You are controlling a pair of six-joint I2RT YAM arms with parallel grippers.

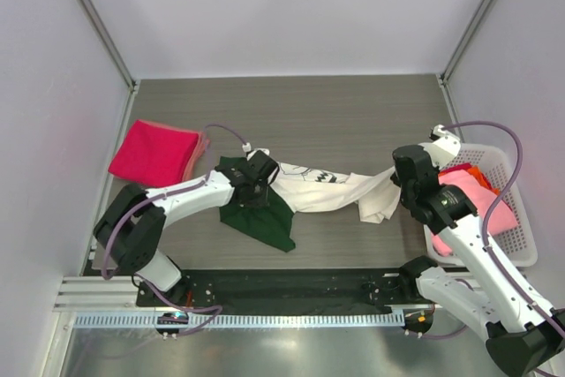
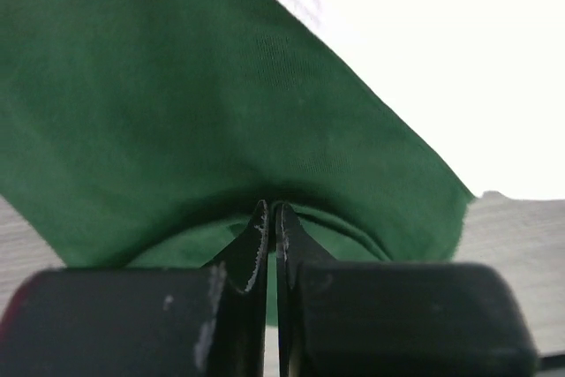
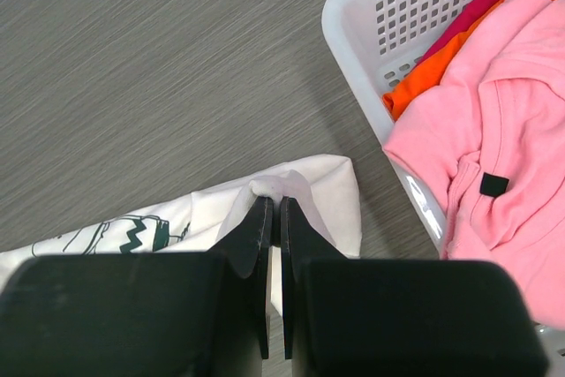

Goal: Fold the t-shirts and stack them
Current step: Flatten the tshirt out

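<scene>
The cream-white t-shirt [image 1: 322,187] with black zigzag print is stretched low over the table between my two grippers. One dark green sleeve [image 1: 260,218] lies spread at its left end. My left gripper [image 1: 263,190] is shut on the green sleeve [image 2: 221,112], with cloth pinched at the tips of the gripper [image 2: 272,214]. My right gripper [image 1: 395,184] is shut on a bunched fold of the white t-shirt [image 3: 327,192], which shows just ahead of the gripper [image 3: 274,205]. A magenta-red t-shirt [image 1: 154,153] lies folded at the far left. A pink t-shirt [image 3: 494,130] lies in the basket.
A white lattice basket [image 1: 523,227] stands at the right table edge beside my right arm, holding the pink t-shirt [image 1: 481,205] and an orange cloth [image 3: 415,86]. White walls close the table in at the left, back and right.
</scene>
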